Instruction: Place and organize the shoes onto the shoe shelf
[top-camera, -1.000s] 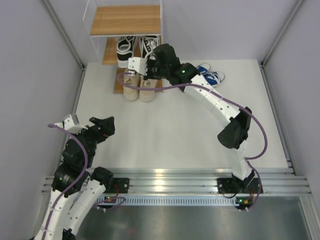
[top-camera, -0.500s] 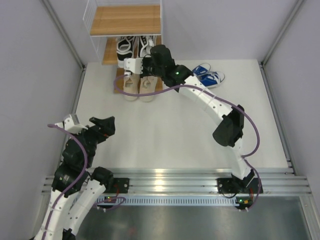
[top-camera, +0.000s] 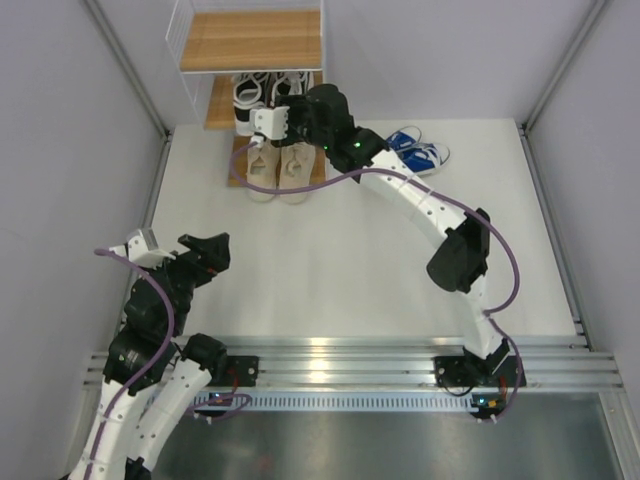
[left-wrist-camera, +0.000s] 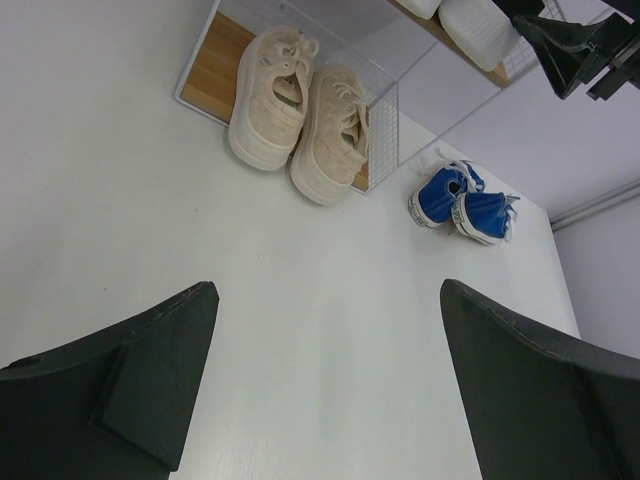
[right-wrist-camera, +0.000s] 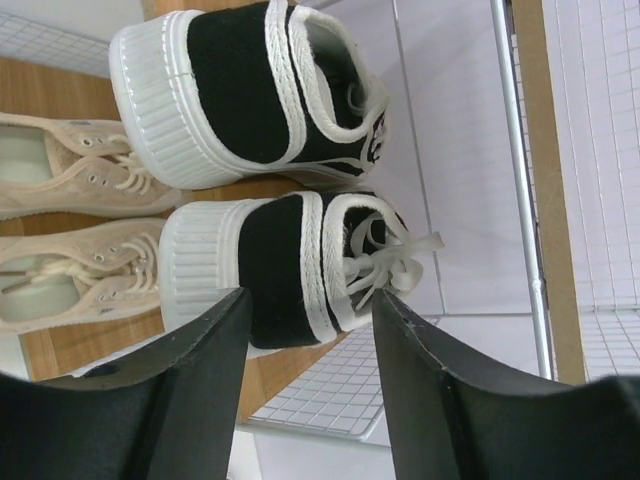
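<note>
We see the shoe shelf (top-camera: 250, 40) at the far left corner of the desk (top-camera: 350, 260), its wooden boards stepping down toward us inside a thin white wire frame. The black-and-white pair (right-wrist-camera: 270, 110) sits side by side on the middle board, heels facing the right wrist camera. The right arm reaches across to that board. The right fingers (right-wrist-camera: 180, 400) stand apart, with the heel of one black-and-white shoe just beyond their tips. We see them half open, holding nothing.

The beige pair (top-camera: 280, 175) rests side by side on the lowest board, directly in front of the black-and-white pair, and its near ends reach past the board's front edge. The blue pair (top-camera: 420, 152) lies on the desk to the right of the shelf, near it but not on any board, the two shoes close together.

The left arm is folded at the near left of the desk. The left fingers (left-wrist-camera: 150, 390) are spread wide over bare desk, holding nothing, well apart from every shoe.
</note>
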